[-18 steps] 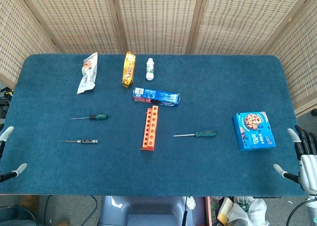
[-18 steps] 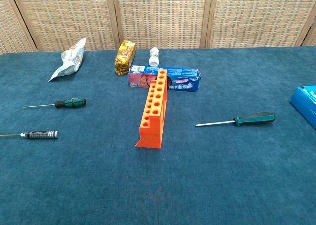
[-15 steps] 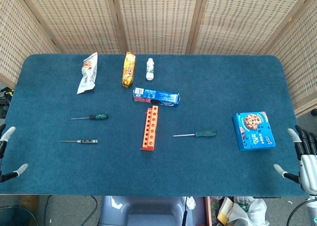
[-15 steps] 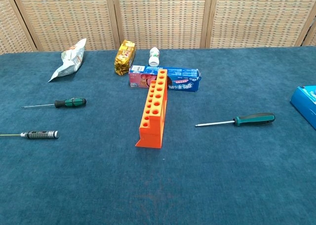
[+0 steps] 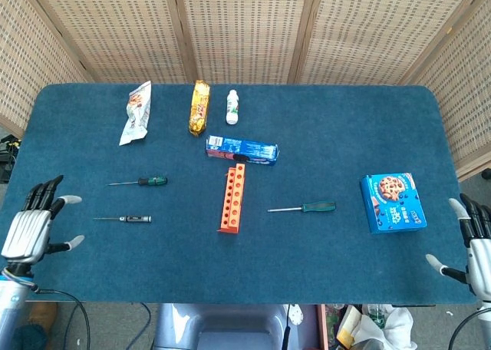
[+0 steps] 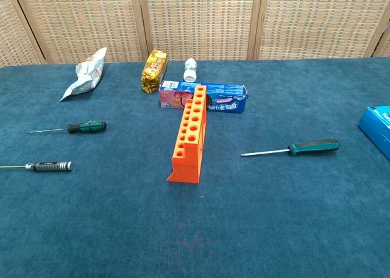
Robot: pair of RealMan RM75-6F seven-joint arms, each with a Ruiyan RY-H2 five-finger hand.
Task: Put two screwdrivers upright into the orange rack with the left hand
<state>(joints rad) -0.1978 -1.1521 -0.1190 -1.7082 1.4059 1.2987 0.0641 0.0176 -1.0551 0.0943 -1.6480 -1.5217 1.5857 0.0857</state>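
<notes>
The silver left hand [image 5: 31, 226] hovers empty, fingers spread wide, at the blue bench's [image 5: 322, 135] near-left edge. The black-handled screwdriver [image 5: 125, 219] lies nearby, the green-handled screwdriver [image 5: 141, 182] just beyond; the orange plastic rack [image 5: 232, 197] stands mid-bench.

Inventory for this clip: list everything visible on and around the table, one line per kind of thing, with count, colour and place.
rack: 1, orange, table centre, empty holes.
green-handled screwdrivers: 2, one left of the rack, one right of it, lying flat.
dark-handled screwdriver: 1, black and silver, left side, nearest the left hand.
long blue box: 1, blue, just behind the rack.
cookie box: 1, blue, right side.
white snack bag: 1, far left.
gold snack bag: 1, far centre.
small bottle: 1, white, beside the gold bag.
table: 1, blue cloth cover.
screen: wicker panels behind the table.
left hand: silver, near left edge, fingers spread, holding nothing.
right hand: silver, near right edge, holding nothing.
</notes>
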